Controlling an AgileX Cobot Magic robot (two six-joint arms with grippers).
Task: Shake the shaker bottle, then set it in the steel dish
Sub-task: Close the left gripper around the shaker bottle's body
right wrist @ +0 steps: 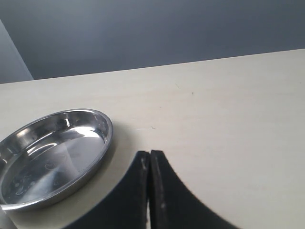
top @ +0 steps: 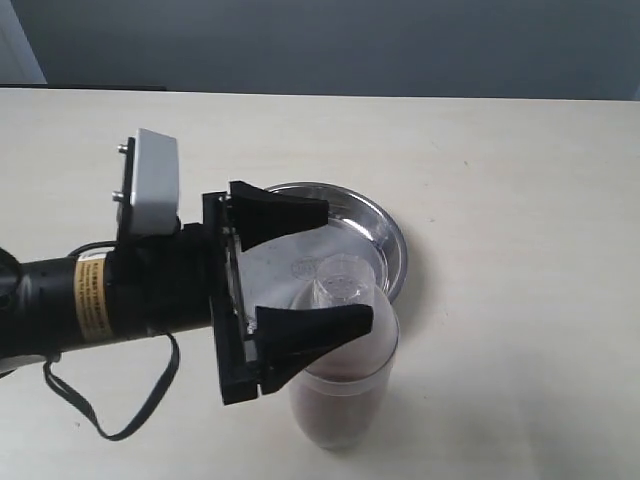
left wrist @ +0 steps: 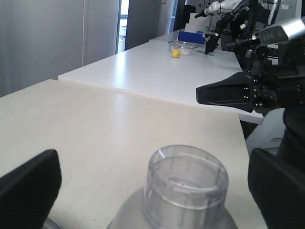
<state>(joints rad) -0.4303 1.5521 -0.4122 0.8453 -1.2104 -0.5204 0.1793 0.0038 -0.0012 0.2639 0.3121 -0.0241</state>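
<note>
The shaker bottle (top: 343,395) stands upright on the table just in front of the steel dish (top: 388,233), with brownish granules in its lower part. My left gripper (top: 348,264) is open wide at cap height, one finger over the dish and the other by the bottle's shoulder, touching nothing. In the left wrist view the clear cap (left wrist: 186,183) sits between the two black fingers (left wrist: 29,191). My right gripper (right wrist: 150,155) is shut and empty, held well above the table beside the dish (right wrist: 95,157); the left wrist view catches it (left wrist: 224,93) beyond the bottle.
A black cable (top: 105,412) hangs in a loop under the left arm. The table's far edge (top: 400,96) runs behind the dish. Another white table (left wrist: 157,71) with a bowl (left wrist: 182,47) stands farther off.
</note>
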